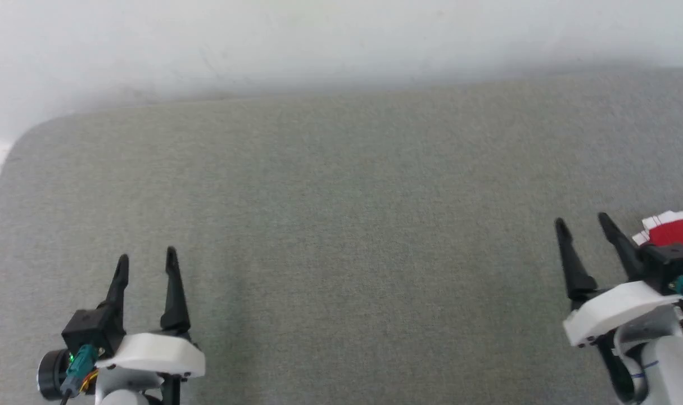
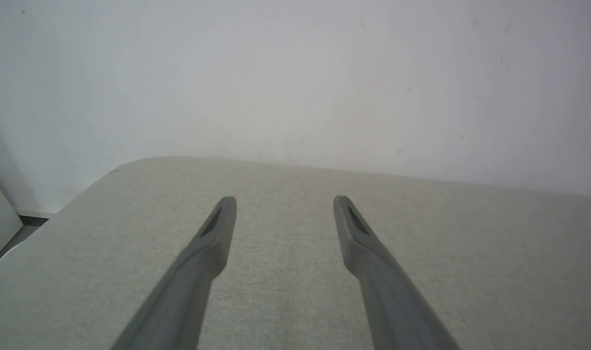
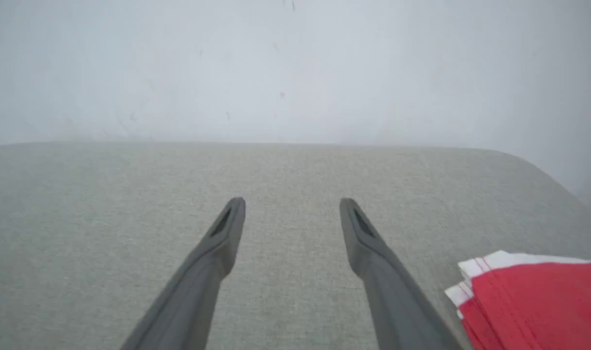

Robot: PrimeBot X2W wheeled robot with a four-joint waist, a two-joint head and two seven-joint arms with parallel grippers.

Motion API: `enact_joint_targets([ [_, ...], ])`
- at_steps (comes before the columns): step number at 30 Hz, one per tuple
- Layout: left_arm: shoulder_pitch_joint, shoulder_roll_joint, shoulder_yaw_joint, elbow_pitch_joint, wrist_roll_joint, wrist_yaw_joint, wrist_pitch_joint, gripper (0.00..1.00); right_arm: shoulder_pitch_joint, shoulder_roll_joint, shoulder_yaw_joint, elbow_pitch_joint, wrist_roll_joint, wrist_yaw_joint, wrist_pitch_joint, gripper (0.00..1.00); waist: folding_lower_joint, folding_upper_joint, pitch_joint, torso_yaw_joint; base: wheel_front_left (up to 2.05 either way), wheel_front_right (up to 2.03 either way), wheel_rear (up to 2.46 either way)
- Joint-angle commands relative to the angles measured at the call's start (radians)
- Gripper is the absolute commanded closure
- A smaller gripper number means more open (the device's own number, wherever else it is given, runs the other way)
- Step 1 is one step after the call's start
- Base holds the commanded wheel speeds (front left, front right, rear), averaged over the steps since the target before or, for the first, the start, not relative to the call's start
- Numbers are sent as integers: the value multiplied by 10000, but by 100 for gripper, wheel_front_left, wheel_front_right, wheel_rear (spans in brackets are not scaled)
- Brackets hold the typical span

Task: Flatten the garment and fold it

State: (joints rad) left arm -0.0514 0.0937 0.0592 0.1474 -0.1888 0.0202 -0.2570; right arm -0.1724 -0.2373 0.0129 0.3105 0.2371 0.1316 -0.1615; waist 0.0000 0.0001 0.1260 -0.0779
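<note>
The red garment (image 1: pixel 677 232) with its white band lies folded in layers at the far right of the grey surface, partly behind my right wrist. In the right wrist view the garment (image 3: pixel 533 301) sits at the lower right, just beside the right finger. My right gripper (image 1: pixel 582 225) is open and holds nothing, to the left of the garment. My left gripper (image 1: pixel 146 260) stands open at the lower left, far from the garment. Both grippers, the left gripper (image 2: pixel 284 200) and the right gripper (image 3: pixel 292 201), hover over bare fabric.
The grey padded surface (image 1: pixel 341 214) spreads wide between the arms, with a rounded corner at the back left. A white wall (image 1: pixel 319 39) rises right behind its far edge. A strip of floor (image 2: pixel 18 233) shows past the left corner.
</note>
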Motion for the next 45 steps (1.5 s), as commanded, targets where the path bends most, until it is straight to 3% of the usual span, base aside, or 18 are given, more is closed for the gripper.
enact_joint_targets([
  [1,206,124,120,96,-95,64,-46,0,204,303,45,-396,-87,-9,2,0,0,-1,-574,527,0,0,0],
  [10,638,230,-212,374,-221,-315,176,0,1518,1359,26,-2005,-420,-9,360,0,0,-1,-1183,716,0,0,0],
  [15,894,144,-524,456,-93,-290,181,0,2452,1694,-280,-2605,-824,-9,530,0,0,-1,-1488,702,0,0,0],
  [35,1202,172,-876,615,149,-34,33,0,3176,1869,-5,-3298,-1074,-9,739,0,0,-1,-1597,629,0,0,0],
  [36,1214,115,-870,587,132,-96,107,100,3073,1829,-33,-3256,-1046,0,783,100,0,-1,-1598,629,0,0,0],
  [45,1178,78,-858,481,222,-101,236,100,3003,1828,-43,-3244,-1114,0,833,100,0,-1,-1580,637,0,0,0],
])
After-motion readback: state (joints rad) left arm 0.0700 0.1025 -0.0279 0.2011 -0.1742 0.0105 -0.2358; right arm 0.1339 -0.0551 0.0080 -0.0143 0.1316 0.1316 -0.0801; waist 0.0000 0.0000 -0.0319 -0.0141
